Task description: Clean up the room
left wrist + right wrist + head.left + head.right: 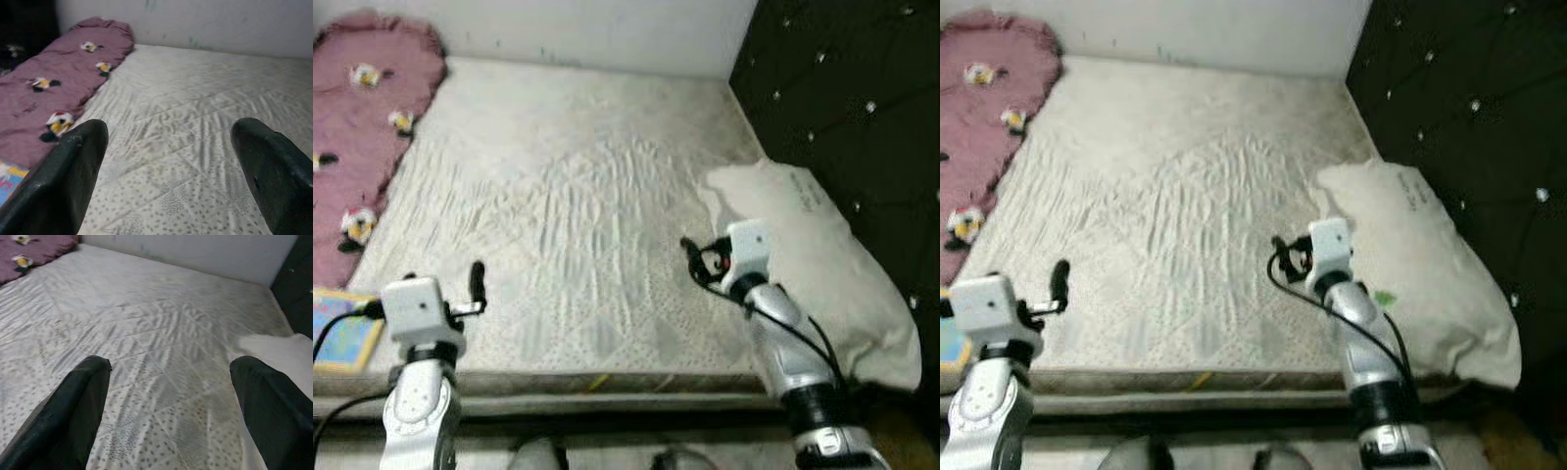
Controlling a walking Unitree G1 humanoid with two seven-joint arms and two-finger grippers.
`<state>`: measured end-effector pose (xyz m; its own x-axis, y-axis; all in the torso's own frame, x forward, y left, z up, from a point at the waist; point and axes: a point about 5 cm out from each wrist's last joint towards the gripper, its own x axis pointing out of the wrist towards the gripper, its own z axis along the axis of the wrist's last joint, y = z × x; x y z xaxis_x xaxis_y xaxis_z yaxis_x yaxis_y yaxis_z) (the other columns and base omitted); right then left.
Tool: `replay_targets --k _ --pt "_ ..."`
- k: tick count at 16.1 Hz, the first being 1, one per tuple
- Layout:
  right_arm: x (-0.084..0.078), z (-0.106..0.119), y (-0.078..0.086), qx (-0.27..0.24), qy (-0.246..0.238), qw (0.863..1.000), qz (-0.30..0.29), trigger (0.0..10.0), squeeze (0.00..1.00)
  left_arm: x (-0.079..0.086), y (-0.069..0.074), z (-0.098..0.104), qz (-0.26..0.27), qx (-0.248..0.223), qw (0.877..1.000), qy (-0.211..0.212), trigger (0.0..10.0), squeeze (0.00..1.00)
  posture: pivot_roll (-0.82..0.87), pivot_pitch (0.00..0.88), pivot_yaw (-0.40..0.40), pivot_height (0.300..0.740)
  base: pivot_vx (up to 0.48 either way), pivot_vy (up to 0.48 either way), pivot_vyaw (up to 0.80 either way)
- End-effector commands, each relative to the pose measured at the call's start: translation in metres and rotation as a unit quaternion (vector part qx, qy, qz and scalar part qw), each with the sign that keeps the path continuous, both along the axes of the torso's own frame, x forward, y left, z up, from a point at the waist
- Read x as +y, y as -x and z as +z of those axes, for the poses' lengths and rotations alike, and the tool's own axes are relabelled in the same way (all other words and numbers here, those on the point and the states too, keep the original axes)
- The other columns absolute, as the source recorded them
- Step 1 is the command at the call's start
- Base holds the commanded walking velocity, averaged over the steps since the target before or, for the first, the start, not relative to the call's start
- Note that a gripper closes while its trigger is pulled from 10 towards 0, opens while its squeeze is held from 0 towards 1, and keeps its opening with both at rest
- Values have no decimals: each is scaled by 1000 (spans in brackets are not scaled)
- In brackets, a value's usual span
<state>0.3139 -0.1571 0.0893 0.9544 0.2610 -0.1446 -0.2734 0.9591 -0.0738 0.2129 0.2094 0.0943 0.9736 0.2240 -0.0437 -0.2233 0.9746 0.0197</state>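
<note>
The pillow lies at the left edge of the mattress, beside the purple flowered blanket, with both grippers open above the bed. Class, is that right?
Not quite. The pillow lies at the mattress's right edge, against the black headboard, as the left eye view shows. The purple blanket is opposite. Left gripper and right gripper are open.

Bare mattress (578, 206), white, wrinkled quilted cover, grey speckled pattern toward near edge. Pale wall (607, 29) behind far edge. Black tufted headboard (852, 108) with shiny buttons along mattress right side. Dark strip of bed frame (607, 392) under near edge. Colourful flat item (342, 338), blue and yellow, at near left corner, partly cut off; kind unclear. Wrist views: same wrinkled sheet surface (161, 333), wall at back (205, 22).
</note>
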Motion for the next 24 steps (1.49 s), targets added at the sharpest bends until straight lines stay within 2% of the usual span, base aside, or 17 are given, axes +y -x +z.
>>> replay_targets --k 1,24 --pt "-15 -5 3 12 7 1000 -21 10000 0 -9 -2 -3 -14 6 1000 12 10000 0 22 59 -71 740 0 480 -581" --pt "-14 -10 1 24 4 1000 -17 10000 0 -10 -7 1 -13 -1 1000 11 10000 0 23 51 -73 740 0 480 0"
